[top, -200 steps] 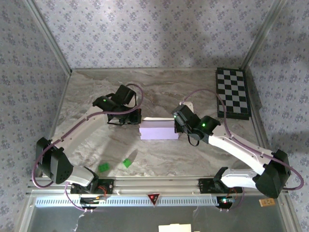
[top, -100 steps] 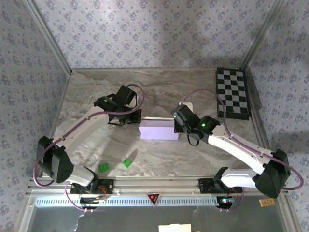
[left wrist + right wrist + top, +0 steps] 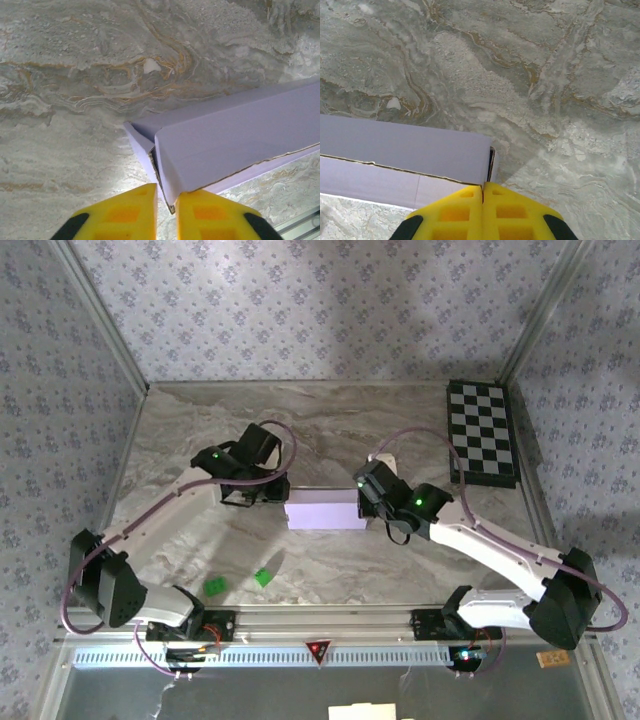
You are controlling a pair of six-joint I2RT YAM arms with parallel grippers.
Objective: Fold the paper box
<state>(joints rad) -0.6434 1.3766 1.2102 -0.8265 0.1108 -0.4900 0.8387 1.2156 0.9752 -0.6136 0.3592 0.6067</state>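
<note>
Top external: paper box has shifted slightly left. Right pincer pinches its end wall. Left pincer is slightly parted, grip unclear. Green bits and checkerboard lie well apart.

The paper box lies between the left gripper and right gripper; the checkerboard sits behind, rightward.

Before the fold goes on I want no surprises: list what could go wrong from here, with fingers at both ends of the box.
1. The left fingers stand slightly apart around a corner of the pale-lilac cardboard paper box. If that hold is loose, the folded wall could spring back open.
2. The right fingers pinch just the thin end wall. A sideways pull might crease or tear it.
</note>
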